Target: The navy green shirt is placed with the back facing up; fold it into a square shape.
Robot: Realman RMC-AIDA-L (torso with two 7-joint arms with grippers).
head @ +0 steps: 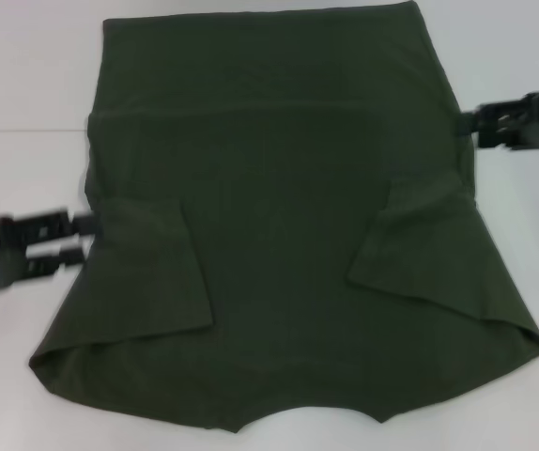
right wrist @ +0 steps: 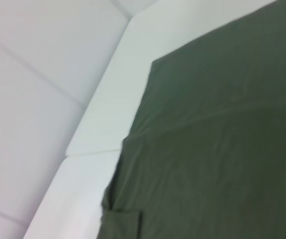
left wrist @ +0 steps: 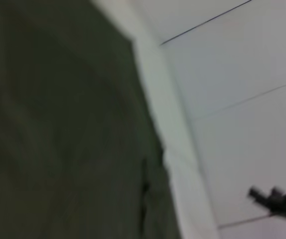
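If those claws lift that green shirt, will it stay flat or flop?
Probably flop: the shirt lies in soft folds, its sleeves doubled inward. It looks thin, so likely light. Pushed, it would probably bunch up on the table rather than slide whole.

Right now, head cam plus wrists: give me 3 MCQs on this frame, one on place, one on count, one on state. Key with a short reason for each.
1. Where is the left gripper?
A. At the shirt's left edge
B. On the middle of the shirt
C. Beyond the shirt's far edge

2. How many sleeves lie folded inward on the navy green shirt?
A. None
B. One
C. Two

3. How does the shirt lie on the white table?
A. Balled up
B. Spread flat, plain side up
C. Hanging off the near edge, lettering up

Key:
1 A: in the head view it sits at the cloth's left edge, while the right gripper is at the right edge, farther back.
2 C: one sleeve flap lies on each side of the body.
3 B: the cloth lies spread out and no lettering shows.
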